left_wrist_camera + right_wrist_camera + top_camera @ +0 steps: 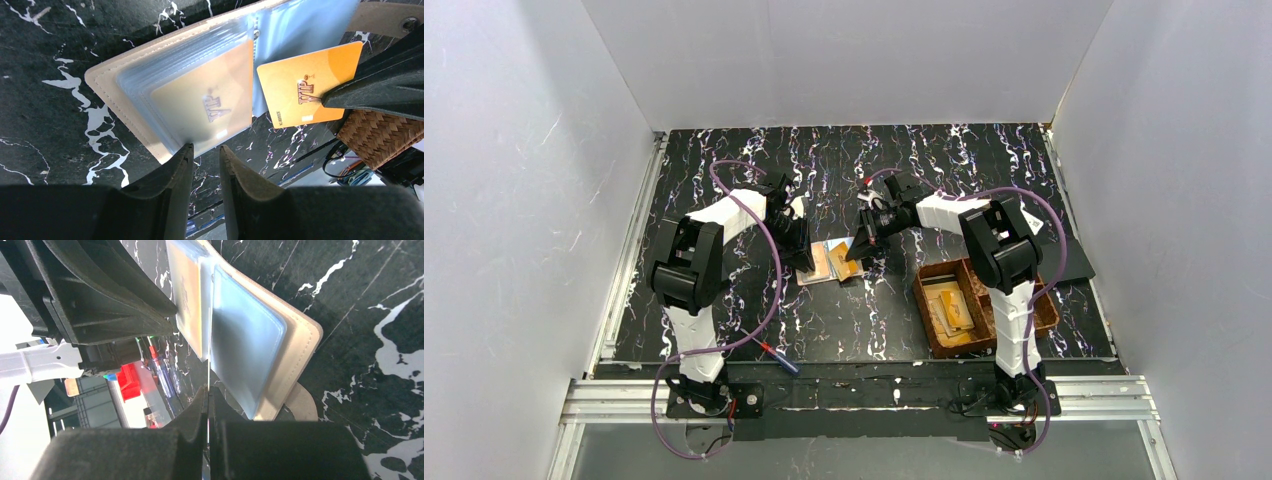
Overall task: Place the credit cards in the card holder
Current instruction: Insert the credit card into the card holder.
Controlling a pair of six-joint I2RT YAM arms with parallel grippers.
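Observation:
The card holder (pixel 812 275) lies open on the table between my grippers, showing its cream inside and clear plastic sleeves (pixel 165 75). One gold card (pixel 210 102) sits inside a left-hand sleeve. My right gripper (pixel 207 390) is shut on a second gold card (pixel 305 90), seen edge-on in the right wrist view (pixel 208 340) and held over the holder's right half (pixel 245 350). My left gripper (pixel 206 147) is at the near edge of the sleeves, its jaws a narrow gap apart with nothing between them. More cards (pixel 952 308) lie in the basket.
A brown woven divided basket (pixel 936 340) stands at the right front, also showing in the left wrist view (pixel 380 137). A blue-and-red-handled screwdriver (pixel 779 357) lies near the front edge. A flat black piece (pixel 1076 262) lies at the right.

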